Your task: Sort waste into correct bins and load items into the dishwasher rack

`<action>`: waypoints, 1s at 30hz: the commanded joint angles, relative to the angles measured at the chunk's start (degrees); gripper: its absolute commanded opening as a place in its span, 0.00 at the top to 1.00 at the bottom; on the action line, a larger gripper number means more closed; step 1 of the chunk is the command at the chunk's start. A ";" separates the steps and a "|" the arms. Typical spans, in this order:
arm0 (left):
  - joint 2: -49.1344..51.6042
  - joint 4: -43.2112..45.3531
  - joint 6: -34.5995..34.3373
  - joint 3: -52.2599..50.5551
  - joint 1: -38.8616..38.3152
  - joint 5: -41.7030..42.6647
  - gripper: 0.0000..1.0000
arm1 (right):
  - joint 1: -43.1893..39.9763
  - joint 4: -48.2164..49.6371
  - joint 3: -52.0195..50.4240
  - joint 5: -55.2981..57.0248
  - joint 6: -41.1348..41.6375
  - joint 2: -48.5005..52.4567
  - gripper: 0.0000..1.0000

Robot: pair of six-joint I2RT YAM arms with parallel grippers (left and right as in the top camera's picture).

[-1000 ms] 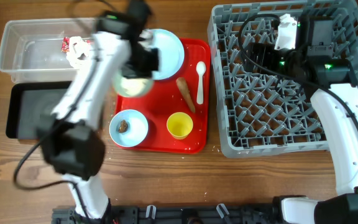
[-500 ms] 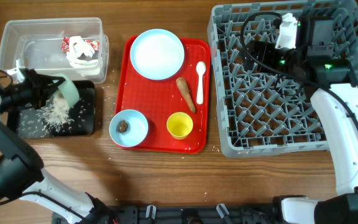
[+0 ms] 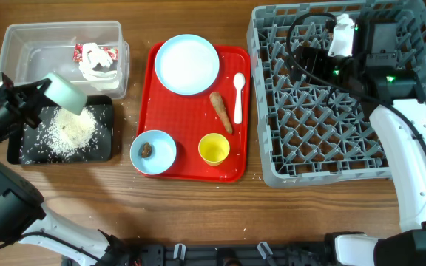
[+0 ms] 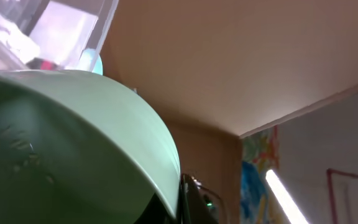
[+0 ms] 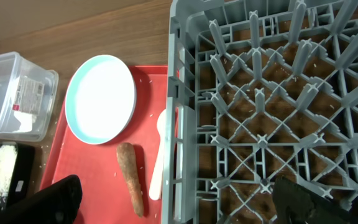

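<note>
My left gripper [image 3: 37, 94] is shut on the mint-green bowl [image 3: 66, 94], held tipped over the black tray [image 3: 108, 150]. The bowl fills the lower left of the left wrist view [image 4: 73, 143]. Loose rice [image 3: 69, 133] lies in the black tray. The clear tub [image 3: 21, 41] holds the snack wrapper [image 3: 80, 51] and the tissue [image 3: 95, 63]. On the red tray [image 3: 151, 111] are the blue plate [image 3: 188, 64], carrot stick [image 3: 221, 112], white spoon [image 3: 238, 96], yellow cup [image 3: 214, 148] and a blue bowl [image 3: 161, 151] with a brown scrap [image 3: 147, 150]. My right gripper [image 5: 179, 208] is open over the grey rack [image 3: 324, 111].
A few rice grains are scattered on the wood between the black tray and the red tray. The right wrist view shows the rack's left wall [image 5: 182, 93], the plate [image 5: 100, 98], the carrot stick [image 5: 132, 177] and the spoon [image 5: 159, 155].
My left arm carried the mint-green bowl from over the red tray to the black tray and tipped it. Rice fell into the tray. The right arm has not moved.
</note>
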 commanded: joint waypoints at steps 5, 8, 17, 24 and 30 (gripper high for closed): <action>-0.35 -1.07 -8.96 -0.24 -1.11 1.70 0.96 | 0.24 0.37 0.85 -0.94 0.44 0.46 0.00; -3.87 0.02 -9.60 -0.15 -9.25 -6.40 0.96 | 0.24 0.85 0.85 -0.96 0.46 0.46 0.00; -9.90 19.76 -20.79 2.34 -44.04 -44.70 0.96 | 0.24 1.14 0.85 -0.94 0.39 0.46 0.00; -9.51 13.55 -20.81 2.34 -62.79 -93.02 0.96 | 0.24 1.03 0.85 -0.94 0.42 0.46 0.00; -4.94 12.72 -20.79 0.37 -71.71 -101.79 0.96 | 0.24 0.96 0.85 -0.96 0.44 0.46 0.01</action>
